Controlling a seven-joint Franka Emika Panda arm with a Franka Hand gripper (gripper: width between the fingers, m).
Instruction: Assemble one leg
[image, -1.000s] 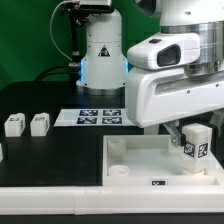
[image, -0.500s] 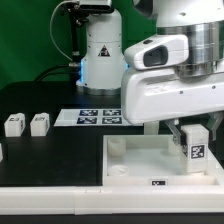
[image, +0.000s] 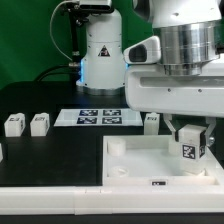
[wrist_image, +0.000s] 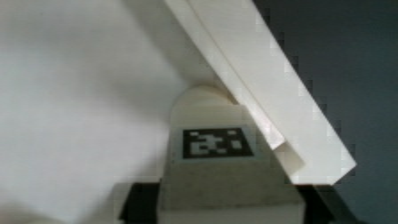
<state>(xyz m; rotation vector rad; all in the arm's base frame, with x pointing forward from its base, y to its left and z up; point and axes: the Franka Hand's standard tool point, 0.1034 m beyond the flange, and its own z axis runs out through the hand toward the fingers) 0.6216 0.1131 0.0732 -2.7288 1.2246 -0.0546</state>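
The gripper (image: 190, 138) is clamping the leg (image: 189, 152) between its fingers (wrist_image: 143, 203), which are showing only as dark stubs cut off at the wrist picture's edge. The leg is being held tag-outward at the white tray (image: 130, 160), by its corner on the exterior view's right. The leg's lower end is blurring into the tray's rim, so I cannot tell whether they are touching. A second leg (image: 151, 120) is peeking out half-hidden behind the arm, near the marker board (image: 97, 117). A third leg (image: 39, 123) and a fourth leg (image: 13, 125) are sitting well apart from the tray on the black table (image: 60, 150).

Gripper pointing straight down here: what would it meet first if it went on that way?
The gripper, shut on the leg, points down at the white tray-like piece. The leg's lower end would press on its corner area first, though whether the two are already touching can't be told; alignment with a socket is unclear.
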